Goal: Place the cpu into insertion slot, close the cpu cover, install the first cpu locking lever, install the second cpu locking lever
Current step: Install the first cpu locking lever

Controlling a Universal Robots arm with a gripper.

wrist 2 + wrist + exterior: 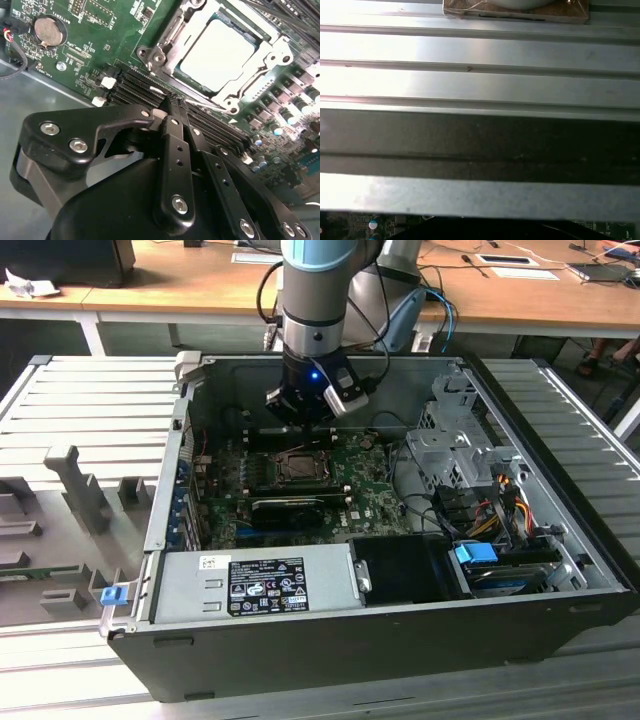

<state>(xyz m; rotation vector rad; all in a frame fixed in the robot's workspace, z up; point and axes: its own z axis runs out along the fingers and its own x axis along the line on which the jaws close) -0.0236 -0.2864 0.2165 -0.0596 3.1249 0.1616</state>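
The gripper has its fingers pressed together, holding nothing, tips just beside a thin silver lever. Just beyond them, the cpu lies under the closed cpu cover. Lever locking seems in hand and calls for precise pressure.

Printed labels, little legible

The black label and small white sticker on the grey power supply carry print too small to read. So do most of the white markings on the motherboard in the second wrist view.
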